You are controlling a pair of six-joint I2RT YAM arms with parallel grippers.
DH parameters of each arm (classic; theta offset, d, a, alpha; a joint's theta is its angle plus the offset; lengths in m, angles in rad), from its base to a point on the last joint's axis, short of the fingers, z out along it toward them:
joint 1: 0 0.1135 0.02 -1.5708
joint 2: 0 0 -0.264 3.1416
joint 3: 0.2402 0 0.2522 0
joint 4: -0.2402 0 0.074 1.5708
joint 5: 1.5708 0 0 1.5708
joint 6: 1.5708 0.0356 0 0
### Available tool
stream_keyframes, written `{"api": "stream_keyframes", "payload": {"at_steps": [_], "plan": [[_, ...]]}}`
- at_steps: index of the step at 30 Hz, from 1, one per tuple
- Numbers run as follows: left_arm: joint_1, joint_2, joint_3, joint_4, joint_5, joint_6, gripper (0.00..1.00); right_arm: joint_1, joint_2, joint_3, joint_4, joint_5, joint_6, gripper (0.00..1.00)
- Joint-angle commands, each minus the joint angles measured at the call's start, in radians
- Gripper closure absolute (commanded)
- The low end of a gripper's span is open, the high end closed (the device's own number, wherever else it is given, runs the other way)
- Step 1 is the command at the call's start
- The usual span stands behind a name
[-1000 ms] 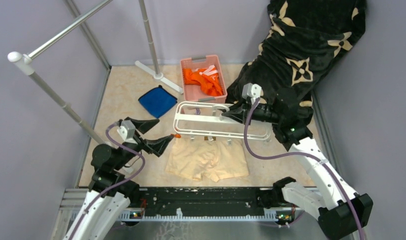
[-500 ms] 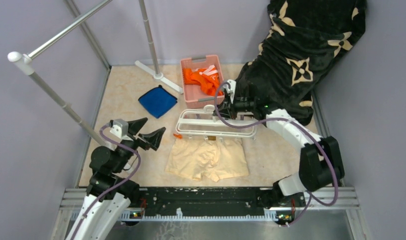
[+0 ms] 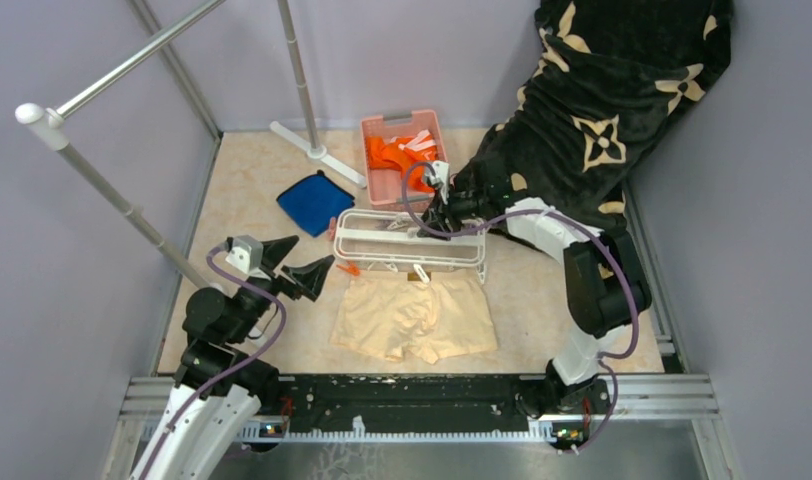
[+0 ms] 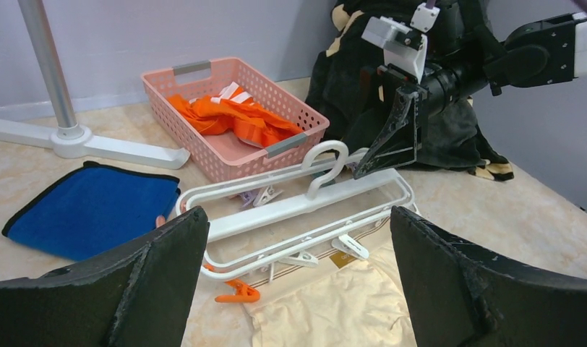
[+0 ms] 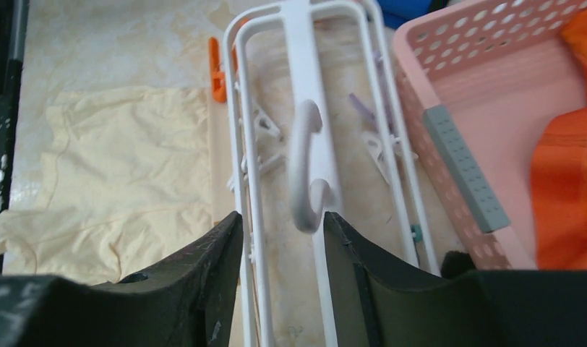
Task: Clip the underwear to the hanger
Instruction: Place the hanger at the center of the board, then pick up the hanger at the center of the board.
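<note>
The pale peach underwear [image 3: 414, 318] lies flat on the table in front of the arms; it also shows in the left wrist view [image 4: 341, 311] and the right wrist view [image 5: 117, 159]. The white hanger [image 3: 402, 238] lies just beyond it, its near rail and clips over the waistband [image 4: 305, 206]. My right gripper [image 3: 440, 212] reaches in from the right, its fingers opening at the hanger's centre bar near the hook [image 5: 282, 217]. My left gripper [image 3: 307, 258] is wide open and empty, left of the underwear, facing the hanger [image 4: 296, 213].
A pink basket [image 3: 384, 185] with orange clothes stands right behind the hanger. A blue folded cloth [image 3: 315, 203] lies at the back left. An orange clip [image 3: 350, 269] lies by the hanger's left corner. A black patterned blanket [image 3: 602, 90] fills the back right. Grey rack poles [image 3: 112, 195] stand at left.
My right gripper has swung left and dragged the hanger left with it, towards the basket. My left gripper has drawn back slightly from the underwear's corner.
</note>
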Motion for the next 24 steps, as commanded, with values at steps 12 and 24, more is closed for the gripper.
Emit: {"api": "stream_keyframes", "payload": {"at_steps": [12,24], "plan": [[0.0,0.065,0.015,0.044,0.011,0.011,0.01,-0.023,-0.417,-0.289,0.288,0.474,0.503,0.52],[0.001,0.086,0.022,0.051,0.013,-0.01,0.02,0.072,-0.288,-0.21,0.122,0.696,0.561,0.54]]}}
